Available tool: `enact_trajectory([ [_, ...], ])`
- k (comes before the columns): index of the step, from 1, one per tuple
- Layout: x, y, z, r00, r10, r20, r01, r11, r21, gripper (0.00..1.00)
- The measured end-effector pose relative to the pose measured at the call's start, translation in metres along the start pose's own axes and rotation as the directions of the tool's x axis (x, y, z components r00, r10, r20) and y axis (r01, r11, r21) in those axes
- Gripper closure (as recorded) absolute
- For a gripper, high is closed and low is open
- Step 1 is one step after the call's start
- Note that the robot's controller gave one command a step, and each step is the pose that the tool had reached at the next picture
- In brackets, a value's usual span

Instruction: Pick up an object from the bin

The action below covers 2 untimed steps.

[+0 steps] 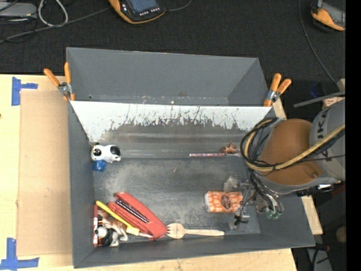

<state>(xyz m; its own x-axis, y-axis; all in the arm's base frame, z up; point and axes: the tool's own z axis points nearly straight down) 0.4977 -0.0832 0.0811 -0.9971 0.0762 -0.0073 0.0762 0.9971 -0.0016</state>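
My gripper is low in the bin's right front part, under the orange dome and the cables of the wrist. Right beside it on its left lies a small orange-and-white patterned packet, whose right end reaches under the gripper. I cannot make out whether the packet is held. A pale wooden fork rests on the floor in front of the packet, with its head pointing left.
In the front left corner a red flat case lies on a small heap with a yellow stick. A white-and-black toy with a blue base sits far left. A thin rod and a small brown piece lie by the back wall.
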Motion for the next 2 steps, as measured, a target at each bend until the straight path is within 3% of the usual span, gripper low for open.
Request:
enact_trajectory([
  [1, -0.0030, 0.0398, 0.0034, 1.000, -0.011, -0.002, 0.011, 1.000, -0.002, 0.00],
  [2, -0.0046, 0.0409, 0.0120, 0.997, 0.077, -0.003, -0.077, 0.997, -0.001, 1.00],
])
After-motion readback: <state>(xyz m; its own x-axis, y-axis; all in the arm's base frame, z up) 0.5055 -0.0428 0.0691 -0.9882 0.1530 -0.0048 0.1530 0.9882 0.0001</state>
